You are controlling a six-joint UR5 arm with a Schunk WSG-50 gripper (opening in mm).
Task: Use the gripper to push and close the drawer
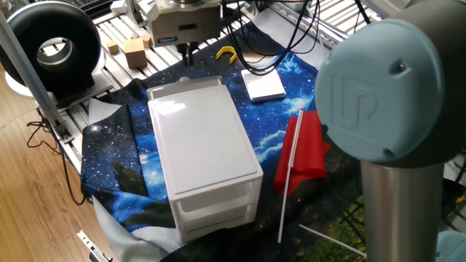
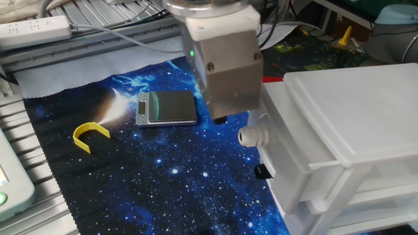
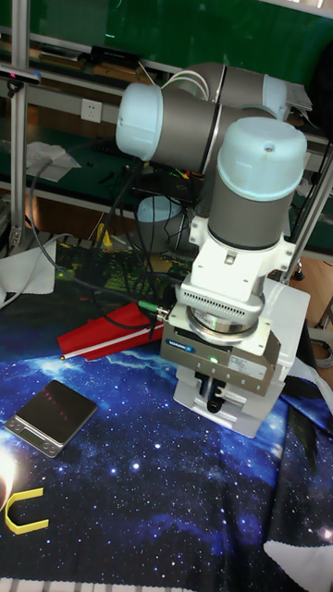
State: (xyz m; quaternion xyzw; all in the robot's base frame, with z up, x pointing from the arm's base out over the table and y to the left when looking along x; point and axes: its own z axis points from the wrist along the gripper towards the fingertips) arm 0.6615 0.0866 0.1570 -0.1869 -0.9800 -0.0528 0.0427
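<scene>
The drawer (image 1: 185,86) is the top bin of the small white cabinet (image 1: 207,149), and its front sits almost flush with the cabinet body. In the other fixed view the drawer front (image 2: 282,171) carries a round white knob (image 2: 251,136). The gripper (image 1: 187,54) hangs a short way behind the drawer front, apart from it, its dark fingers together and holding nothing. Its boxy metal head fills the upper middle of the other fixed view, where the gripper (image 2: 220,119) hovers just left of the knob. In the tall fixed view the gripper (image 3: 215,398) faces the camera and hides most of the cabinet (image 3: 294,326).
A small scale (image 2: 166,108) and a yellow curved piece (image 2: 90,136) lie on the starry cloth to one side of the gripper. A red folded object with a white stick (image 1: 302,149) lies beside the cabinet. Wooden blocks (image 1: 135,51) and a black ring (image 1: 51,44) sit at the back.
</scene>
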